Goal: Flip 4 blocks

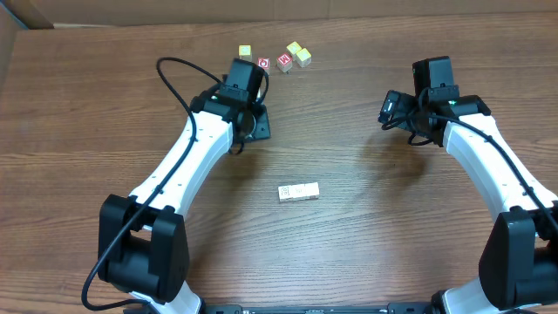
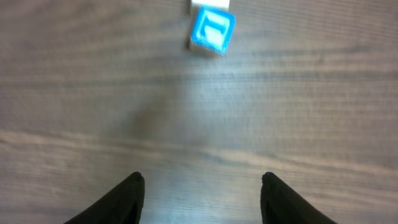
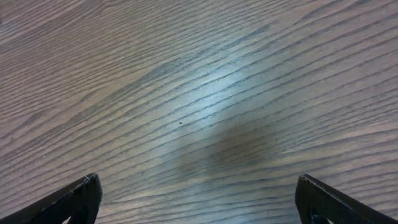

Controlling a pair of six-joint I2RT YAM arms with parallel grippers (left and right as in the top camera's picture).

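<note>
1. Starting w/ the blue-faced block (image 2: 212,30): your left wrist cam shows it on bare worktop ahead of the fingers, clear of them and a bit skewed. A white thing (image 2: 210,3) sits right behind it, cut off by the frame, so can't tell what it is.
2. Overhead shows no blue at all. The arm's head sits near the far edge, left of centre, and prob. covers that block.
3. Your left gripper (image 2: 202,186) has its jaws partly apart w/ only wood btwn them. Your right gripper (image 3: 196,190) is spread wide, empty, over bare worktop on the right side.
4. Other task pieces: red-faced block (image 1: 284,62) by the far edge, and the whitish trio (image 1: 298,192) side by side mid-worktop, well apart from both arms.
5. Risk, as I read it: the block is tiny and skewed. If you close w/o squaring up, one finger may clip a corner and skid it into the white neighbour. The wrist view is blurred, so don't trust its edges for aim.
6. Around it: a red-ringed cube (image 1: 263,64) just beside the arm's head and yellow cubes (image 1: 303,58) crowd the far edge. A wide sweep could knock them.
</note>
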